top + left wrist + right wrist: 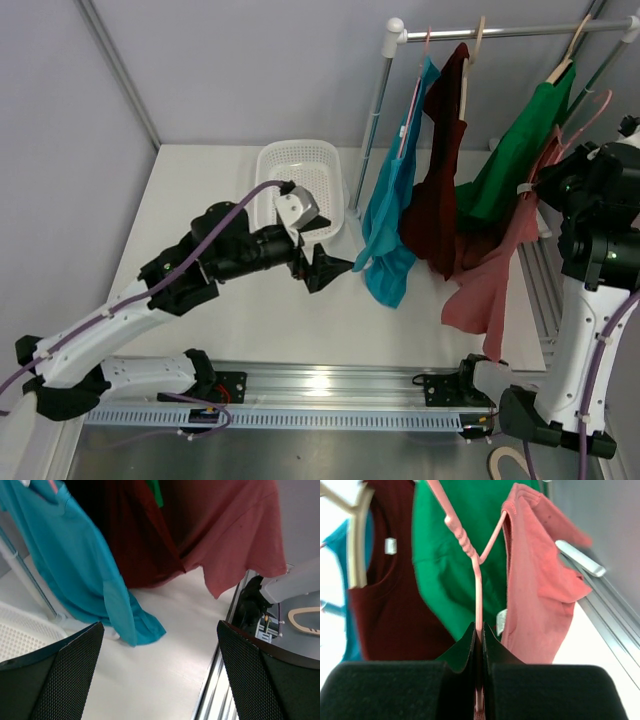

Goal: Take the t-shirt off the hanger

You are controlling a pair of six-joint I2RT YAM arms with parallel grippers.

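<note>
A salmon t-shirt hangs from a thin pink hanger at the right end of the clothes rack, below the rod. My right gripper is shut on that hanger. In the right wrist view the fingers clamp one of the hanger's arms. The shirt hangs on the hanger's right arm, and the left arm looks bare. My left gripper is open and empty, well above the table next to the hem of a teal shirt. The left wrist view shows the salmon hem ahead.
Teal, maroon and green shirts hang on the rod left of the salmon one. A white basket stands behind my left gripper. A wooden hanger lies beyond the table's near rail.
</note>
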